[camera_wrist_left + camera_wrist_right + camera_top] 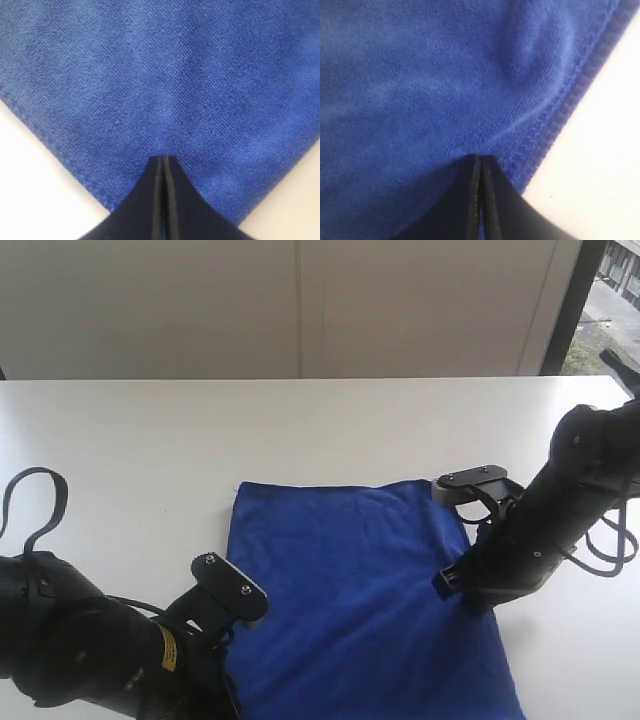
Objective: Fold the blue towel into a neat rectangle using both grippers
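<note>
Across the exterior view, the blue towel (365,590) lies spread on the white table (120,440). It fills the lower centre of the frame and runs off the bottom edge. I note the left arm (90,650) in the lower left corner, its end at the towel's left border. The right arm (560,500) stands at the right of the frame and reaches down onto the towel's right border. I cannot make out the fingertips of the left arm from this camera.

Left wrist view: the left gripper (164,159) has its two black fingers pressed together, with only a thin seam between them. The tips sit on the cloth close to one corner, and white table shows past both hemmed edges. I cannot tell whether any cloth is caught in the seam.

Right wrist view: the right gripper (481,158) is likewise fully closed, tips on the towel just beside its stitched hem. Creases in the pile run toward the tips. White table shows beyond the hem. Whether cloth is pinched, I cannot tell.
</note>
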You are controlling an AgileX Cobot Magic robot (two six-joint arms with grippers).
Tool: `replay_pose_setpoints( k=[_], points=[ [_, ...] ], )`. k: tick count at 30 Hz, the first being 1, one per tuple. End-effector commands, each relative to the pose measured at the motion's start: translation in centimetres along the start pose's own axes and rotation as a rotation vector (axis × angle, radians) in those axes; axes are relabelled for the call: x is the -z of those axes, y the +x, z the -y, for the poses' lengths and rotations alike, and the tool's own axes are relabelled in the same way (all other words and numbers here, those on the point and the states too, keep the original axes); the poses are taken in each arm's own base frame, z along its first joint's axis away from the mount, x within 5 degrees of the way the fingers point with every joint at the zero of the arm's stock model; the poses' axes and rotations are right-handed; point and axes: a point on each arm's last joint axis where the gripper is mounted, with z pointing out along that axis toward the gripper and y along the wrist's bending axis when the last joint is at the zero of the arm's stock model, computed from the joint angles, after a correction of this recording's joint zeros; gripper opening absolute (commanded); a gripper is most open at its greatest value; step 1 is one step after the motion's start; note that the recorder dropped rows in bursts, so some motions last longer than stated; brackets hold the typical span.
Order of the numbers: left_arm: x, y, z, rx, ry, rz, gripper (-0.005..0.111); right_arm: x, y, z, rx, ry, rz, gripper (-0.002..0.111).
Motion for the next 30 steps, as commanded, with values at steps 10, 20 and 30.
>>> replay_pose_setpoints(
  k=[10,20,30],
  points=[
    [-0.7,1.1,0.1,0.013,0.004,-0.085,0.000,0.7,0.6,0.6,-0.035,0.070,-0.018,0.000],
    [1.6,-0.4,0.5,0.026,0.019,0.085,0.000,6.4,-2.8,0.2,-0.017,0.148,0.323,0.000],
    [2.7,-6.2,-5.0,0.123,-0.101,0.358,0.000,1.2,-4.7,1.7,-0.032,0.119,0.230,0.000]
  ],
)
